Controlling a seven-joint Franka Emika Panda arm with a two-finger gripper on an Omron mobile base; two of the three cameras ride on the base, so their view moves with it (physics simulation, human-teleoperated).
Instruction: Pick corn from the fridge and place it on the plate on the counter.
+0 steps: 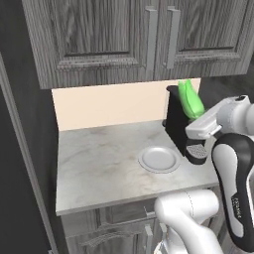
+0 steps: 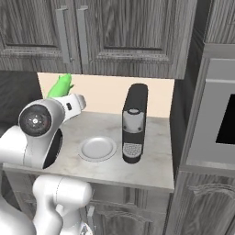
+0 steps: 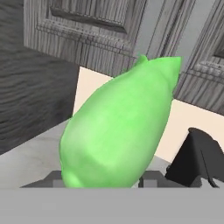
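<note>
Round pale plate [image 1: 158, 159] lying bare on the counter [image 1: 99, 158], nothing on it, just beside the base of a black coffee machine [image 2: 133, 123] that stands upright toward the backsplash. Light marbled stone worktop, beige backsplash [image 1: 109, 105] behind, dark wood-grain upper cabinets [image 1: 124, 34] with long pale handles above, matching cabinet fronts below the edge. To the right in the right base view, a tall dark unit with a built-in oven [image 2: 220, 124]. Bright green corn [image 3: 116, 131] held up in the air, well above the counter surface and above the level of the plate, pointed end upward, seen against the backsplash and the cabinet doors; in the left base view it sits in front of the coffee machine's top, in the right base view off to the left of the plate. Gripper [image 3: 103, 180] clenched around the lower end of the corn, dark fingertips [image 3: 54, 179] pressed against either side of the cob at the bottom of the hand view.
</note>
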